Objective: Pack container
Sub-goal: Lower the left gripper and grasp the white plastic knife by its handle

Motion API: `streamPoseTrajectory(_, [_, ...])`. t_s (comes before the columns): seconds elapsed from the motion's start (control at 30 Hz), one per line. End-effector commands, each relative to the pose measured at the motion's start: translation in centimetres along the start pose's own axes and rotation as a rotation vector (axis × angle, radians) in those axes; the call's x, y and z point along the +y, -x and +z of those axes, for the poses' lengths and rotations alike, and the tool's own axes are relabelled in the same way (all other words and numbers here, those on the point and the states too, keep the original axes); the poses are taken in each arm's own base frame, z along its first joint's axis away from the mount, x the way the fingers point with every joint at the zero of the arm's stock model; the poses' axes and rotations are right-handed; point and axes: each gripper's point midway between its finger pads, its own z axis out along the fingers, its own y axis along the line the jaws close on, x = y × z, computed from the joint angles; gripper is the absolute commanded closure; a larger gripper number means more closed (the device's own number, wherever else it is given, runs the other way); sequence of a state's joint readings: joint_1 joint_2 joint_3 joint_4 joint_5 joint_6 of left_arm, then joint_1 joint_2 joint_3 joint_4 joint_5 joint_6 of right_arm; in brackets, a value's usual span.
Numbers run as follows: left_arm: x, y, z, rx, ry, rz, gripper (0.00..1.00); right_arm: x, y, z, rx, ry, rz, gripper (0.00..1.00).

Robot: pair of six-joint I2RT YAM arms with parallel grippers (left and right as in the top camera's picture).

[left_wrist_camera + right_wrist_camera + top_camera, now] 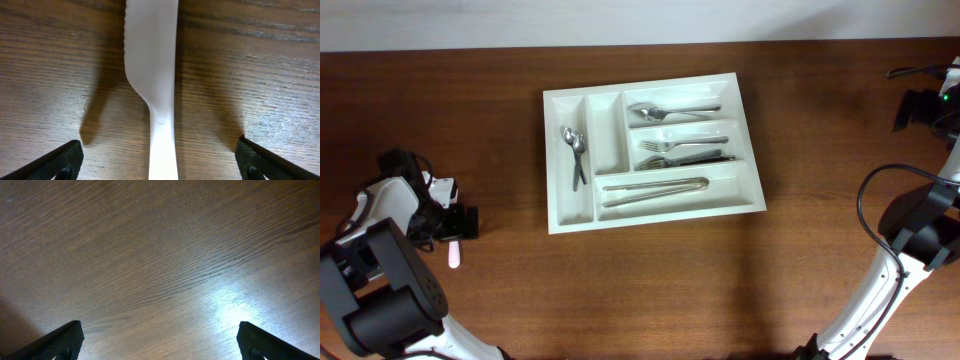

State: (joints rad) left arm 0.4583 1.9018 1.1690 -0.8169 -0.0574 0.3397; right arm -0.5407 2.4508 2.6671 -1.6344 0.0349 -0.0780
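Observation:
The white five-compartment container (608, 140) lies in the middle of the table. It holds two spoons (575, 148) in its leftmost narrow compartment, and spoons (665, 110), forks (680, 150) and tongs (655, 188) in the three crosswise ones. A white plastic knife (454, 257) lies flat on the table at the far left. In the left wrist view the knife (150, 50) runs straight between the jaws of my left gripper (157, 147), which is open around it and apart from it. My right gripper (160, 330) is open and empty over bare wood at the far right (918, 106).
The table is dark brown wood (720, 290). The second narrow compartment of the container has nothing in it. My left arm's base (380, 290) fills the lower left corner and my right arm (910, 240) with its cable stands at the right edge.

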Motion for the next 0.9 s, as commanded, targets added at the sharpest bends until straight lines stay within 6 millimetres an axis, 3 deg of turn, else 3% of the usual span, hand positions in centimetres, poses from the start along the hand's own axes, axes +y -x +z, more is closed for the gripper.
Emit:
streamPoseTrajectory(0.0, [0.0,-0.5,0.9,0.030,0.000,-0.012,0.01,0.3,0.0,-0.1,-0.001,0.006,0.004,0.01])
streamPoseTrajectory(0.3, [-0.4,-0.1,1.3,0.016,-0.023,-0.013,0.01,0.3,0.0,-0.1,-0.001,0.006,0.004,0.01])
streamPoseTrajectory(0.57, [-0.7,-0.6,2.8,0.058,-0.038,-0.011,0.01,0.3,0.0,-0.1,-0.001,0.006,0.004,0.01])
streamPoseTrajectory(0.87, [-0.4,0.0,2.8,0.032,-0.028,-0.012,0.01,0.3,0.0,-0.1,-0.001,0.006,0.004,0.01])
